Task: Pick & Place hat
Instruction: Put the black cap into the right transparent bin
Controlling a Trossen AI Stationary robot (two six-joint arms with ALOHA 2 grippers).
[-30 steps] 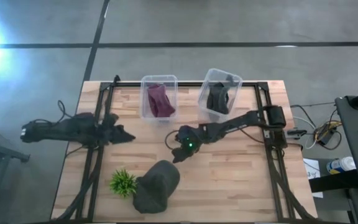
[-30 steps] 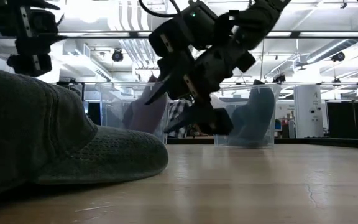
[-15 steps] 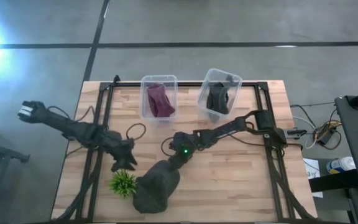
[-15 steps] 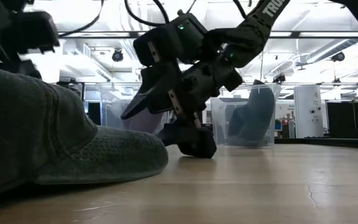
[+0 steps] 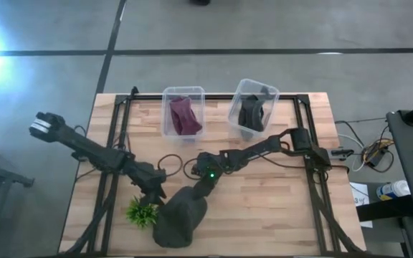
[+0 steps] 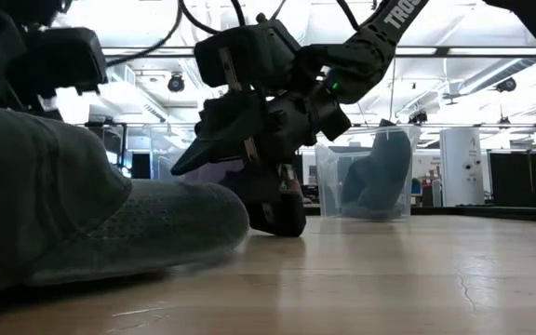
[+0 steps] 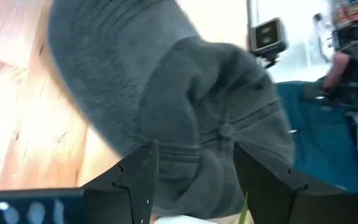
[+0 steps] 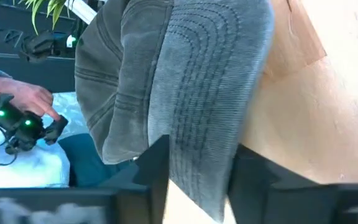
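The dark grey cap [image 5: 180,217] lies on the table near its near edge, crown down-left and brim [image 8: 210,93] toward the far side. My right gripper [image 5: 201,189] is open at the brim's front edge, one finger above it and the other [image 6: 277,214] low at the table top. My left gripper [image 5: 158,193] is open at the cap's left side, and in its wrist view the crown [image 7: 216,93] lies beyond its two fingers. My left gripper [image 7: 194,149] has the cap's crown beyond its fingertips; I cannot tell whether either finger touches it. My right gripper [image 8: 201,149] straddles the brim's front edge, slanting down from the far side; I cannot tell whether the fingers touch the brim.
A small green plant [image 5: 142,211] sits just left of the cap, close under my left arm. Two clear bins stand at the far edge: one with maroon cloth [image 5: 183,111], one with a dark item [image 5: 253,107]. Bare wood lies to the right of the cap.
My left gripper has swung from the table's left side toward the near edge and right, down to the cap's crown. My right gripper has come from mid-table toward the near edge and down, until its open fingers stand around the brim.
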